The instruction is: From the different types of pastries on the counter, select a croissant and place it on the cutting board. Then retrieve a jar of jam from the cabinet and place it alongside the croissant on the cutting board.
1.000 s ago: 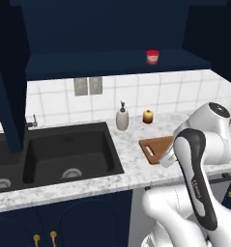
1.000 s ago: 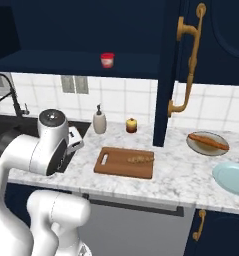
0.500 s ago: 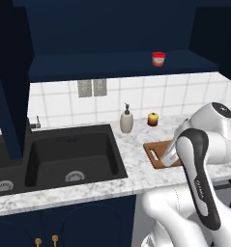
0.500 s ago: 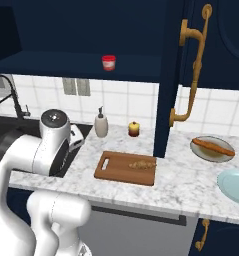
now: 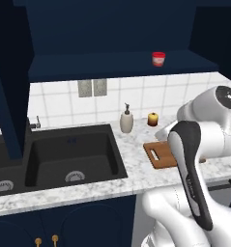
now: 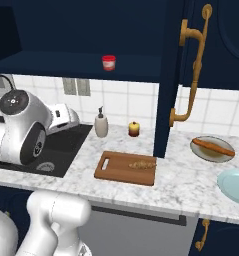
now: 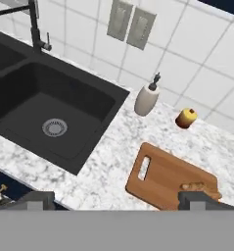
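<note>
Brown wooden cutting board (image 6: 126, 168) on the counter (image 6: 181, 182) already carries the croissant (image 6: 142, 164), lying toward the board's end away from the handle slot. First half of the task looks done.

Jam half is not: jar of jam (image 6: 108, 63) sits on the open shelf of the navy cabinet (image 6: 81, 30), at roughly 11 o'clock from the board in the right base view, well apart from the arm. Same jar in the left base view (image 5: 158, 59), at about 12 o'clock above the board (image 5: 160, 155).

Tool (image 7: 117, 201): the two dark tips stand wide apart at the bottom of the hand view, so it reads as spread and empty, touching nothing. Right tip overlaps the croissant (image 7: 194, 187) in that view, but the tool looks well above the board (image 7: 162, 179).

Remaining, by judgement: reach up to the shelf, grasp the jar, set it beside the croissant. Orange pastry (image 6: 213, 147) on its plate (image 6: 203, 154) is a non-target.
</note>
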